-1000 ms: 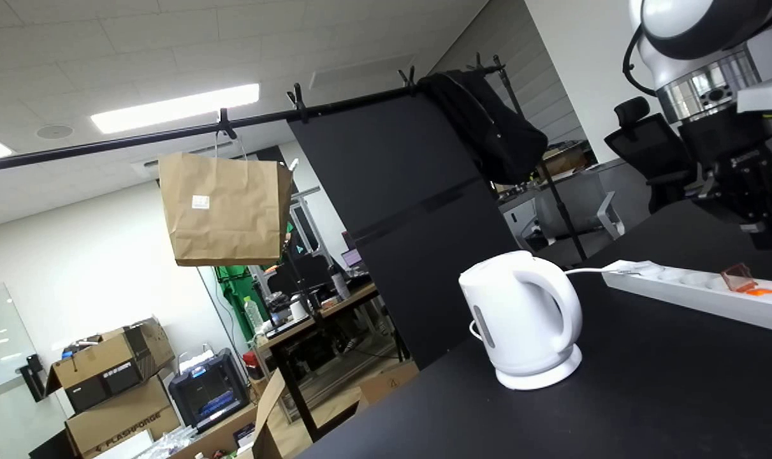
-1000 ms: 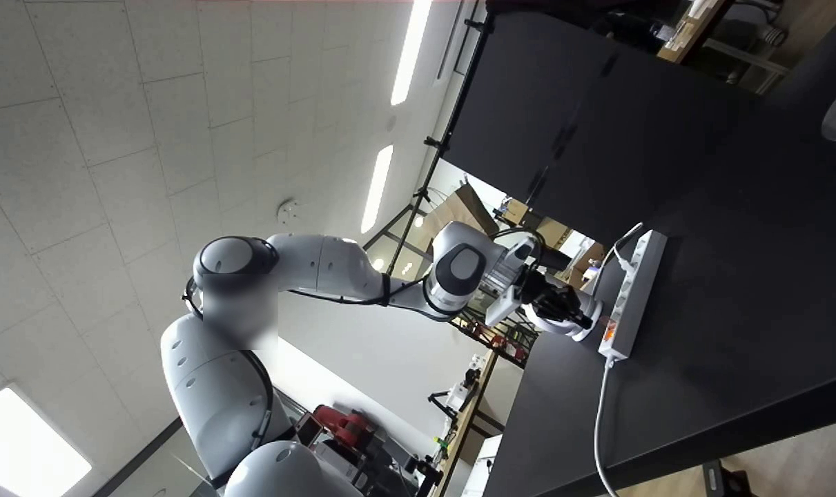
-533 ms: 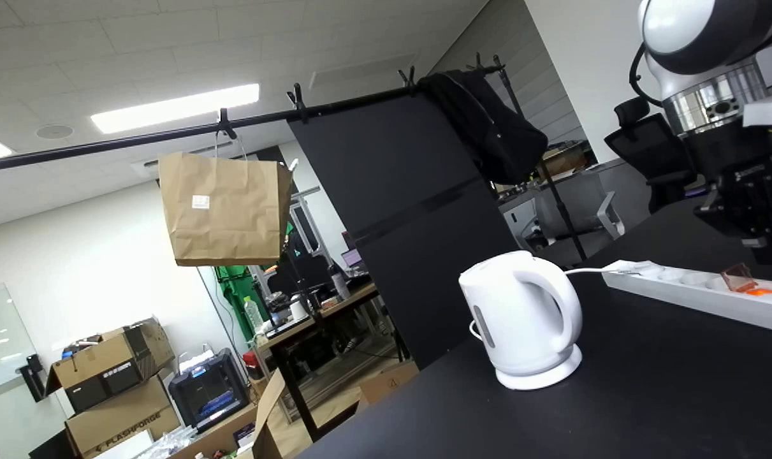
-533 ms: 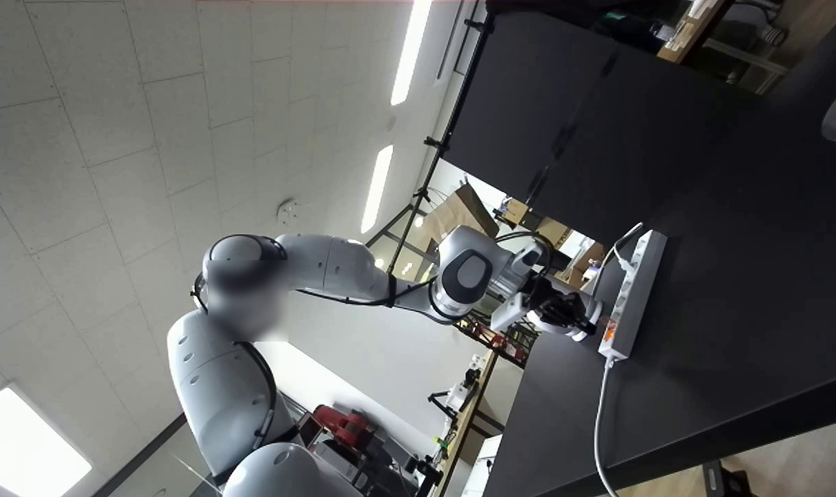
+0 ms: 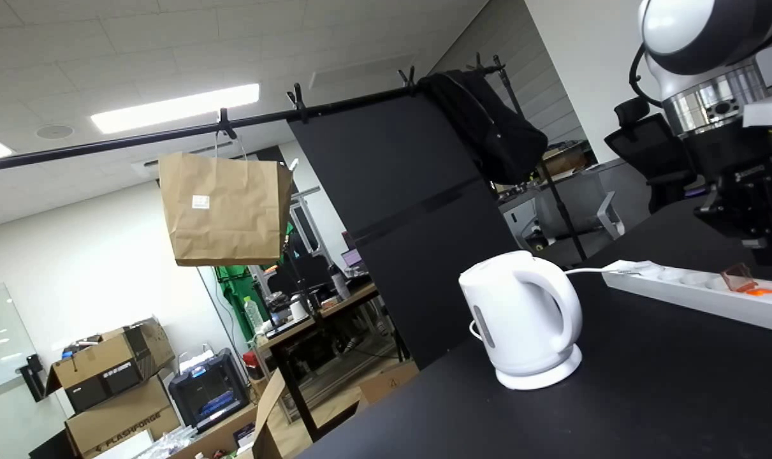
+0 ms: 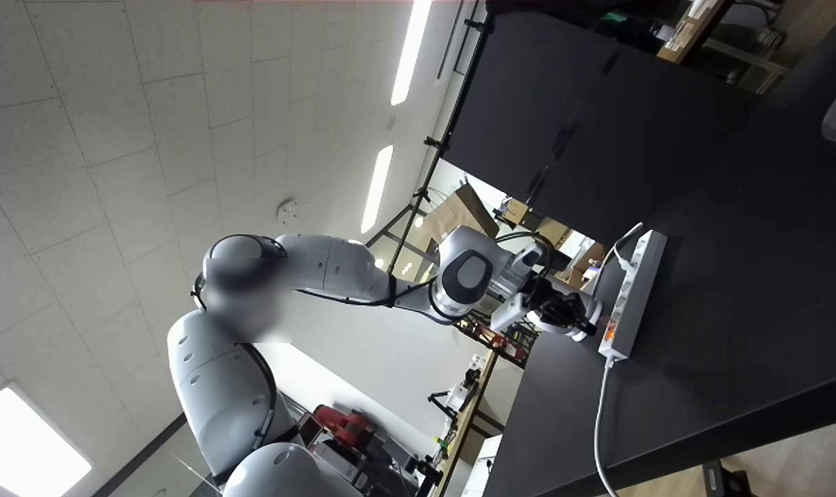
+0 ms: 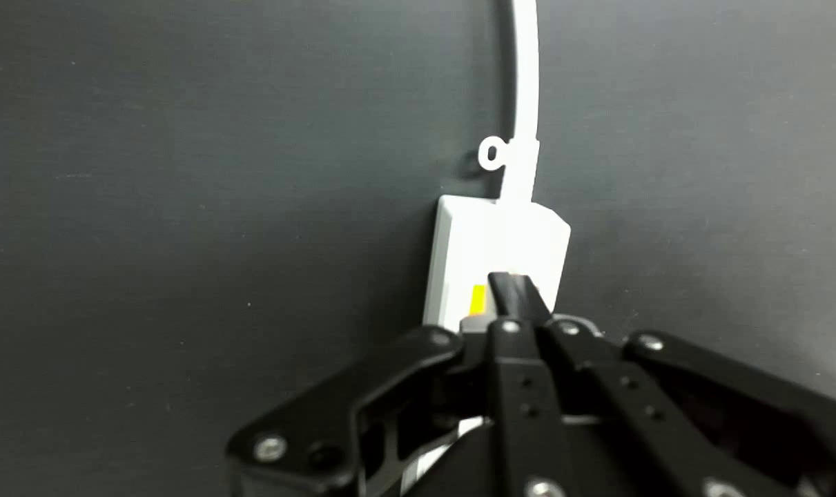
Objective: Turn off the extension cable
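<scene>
One white strip (image 6: 635, 297) lies flat on the desk (image 6: 728, 290), its cord (image 7: 527, 76) leaving by the end nearest the switch (image 5: 760, 291). The tool (image 7: 518, 297) is closed with nothing in its grasp, and its tip hangs just above that end, seemingly short of contact in both exterior views. The switch shows bright orange, so I judge the power to be on and the press to be the step in hand.

Aim is the main risk. In the wrist view the tip seems to hide most of the switch, leaving a yellow sliver (image 7: 478, 299), probably part of it, to one side; a small sideways error could land the push on plain plastic or the wrong half. A clear reddish cover (image 5: 738, 278) stands tilted up beside the switch: if the tip comes down slanting toward the sockets (image 5: 669, 274), it could catch that flap and bend it or fold it over the target. Pressing too hard or too near the edge might make the strip slide or rock, since nothing visible holds it down. Such a shift could tug the lead (image 5: 586, 270) that runs toward the kettle (image 5: 523, 319).
</scene>
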`<act>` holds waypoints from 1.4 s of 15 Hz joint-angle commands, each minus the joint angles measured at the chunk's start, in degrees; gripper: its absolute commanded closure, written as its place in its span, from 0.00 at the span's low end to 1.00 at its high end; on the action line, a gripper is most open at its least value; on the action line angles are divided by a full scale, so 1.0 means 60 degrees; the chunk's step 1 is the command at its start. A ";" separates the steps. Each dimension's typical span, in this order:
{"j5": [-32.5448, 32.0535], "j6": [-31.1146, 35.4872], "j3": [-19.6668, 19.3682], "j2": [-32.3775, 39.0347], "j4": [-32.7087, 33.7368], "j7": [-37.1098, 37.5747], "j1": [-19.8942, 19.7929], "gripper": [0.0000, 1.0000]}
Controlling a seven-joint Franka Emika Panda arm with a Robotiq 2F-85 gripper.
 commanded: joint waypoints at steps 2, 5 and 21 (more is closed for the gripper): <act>0.0756 0.0588 0.0544 0.0236 -0.0019 -0.0585 -0.0498 1.00; 0.1183 0.1164 0.0917 0.0505 -0.0007 -0.1037 -0.0817 1.00; 0.0440 0.2567 0.1373 0.1471 0.0021 -0.1240 -0.1215 1.00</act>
